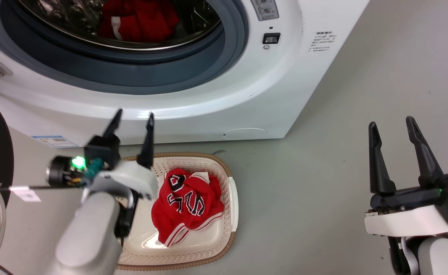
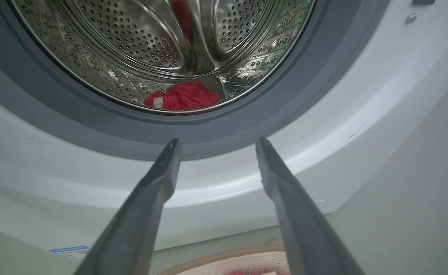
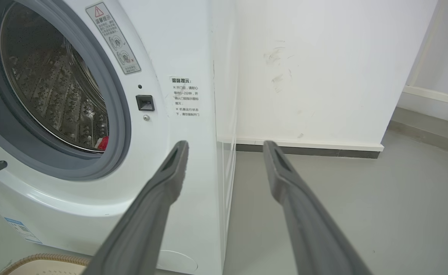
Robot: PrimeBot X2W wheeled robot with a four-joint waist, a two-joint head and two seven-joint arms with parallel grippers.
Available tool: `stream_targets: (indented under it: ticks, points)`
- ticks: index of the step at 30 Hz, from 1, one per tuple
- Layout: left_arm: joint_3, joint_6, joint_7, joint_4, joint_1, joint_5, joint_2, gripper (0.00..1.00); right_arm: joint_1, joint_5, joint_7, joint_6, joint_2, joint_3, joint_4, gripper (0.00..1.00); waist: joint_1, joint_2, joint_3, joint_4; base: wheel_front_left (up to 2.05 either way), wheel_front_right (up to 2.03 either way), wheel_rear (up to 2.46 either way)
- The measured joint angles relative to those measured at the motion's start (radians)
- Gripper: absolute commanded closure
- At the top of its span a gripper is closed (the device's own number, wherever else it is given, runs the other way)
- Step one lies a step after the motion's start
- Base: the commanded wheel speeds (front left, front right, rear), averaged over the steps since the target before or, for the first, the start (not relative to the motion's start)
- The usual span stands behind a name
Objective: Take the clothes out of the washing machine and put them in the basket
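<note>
left claw [image 1: 135, 113]: open, empty, lower left by the basket [image 1: 232, 198]
right claw [image 1: 391, 121]: open too, empty, lower right
jersey [image 1: 187, 206]: in basket
drum [image 1: 56, 11]: red garment [image 1: 140, 19] inside

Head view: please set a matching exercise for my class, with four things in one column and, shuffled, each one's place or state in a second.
Column A
1. lettered garment
2. other garment
3. left hand
4. right hand

Column B
a. open, over the floor right of the machine
b. lying in the drum
c. open, pointing at the drum's opening
d. crumpled in the basket

Pairs: 1-d; 2-b; 3-c; 4-a
</note>
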Motion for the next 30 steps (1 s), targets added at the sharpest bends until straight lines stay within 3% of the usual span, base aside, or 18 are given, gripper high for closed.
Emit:
stream_targets:
  ticks: [5, 16, 30]
  points:
    - [0.06, -0.006, 0.0, 0.048, -0.13, 0.016, 0.012, 0.0, -0.006, 0.009, 0.0, 0.0, 0.0, 0.005, -0.006, 0.0, 0.0001, 0.0, 0.025, -0.007, 0.0, 0.0, 0.0]
    - [0.068, -0.042, 0.041, 0.333, -0.524, 0.051, 0.053, 0.0, -0.072, 0.027, 0.0, 0.0, 0.0, 0.016, -0.02, 0.0, 0.0002, 0.0, 0.141, -0.056, 0.0, 0.0, 0.0]
    - [0.041, -0.105, 0.248, 0.649, -0.973, 0.07, 0.136, 0.0, -0.139, 0.078, 0.0, 0.0, 0.0, 0.026, -0.051, 0.0, 0.0003, 0.0, 0.32, -0.142, 0.0, 0.0, 0.0]
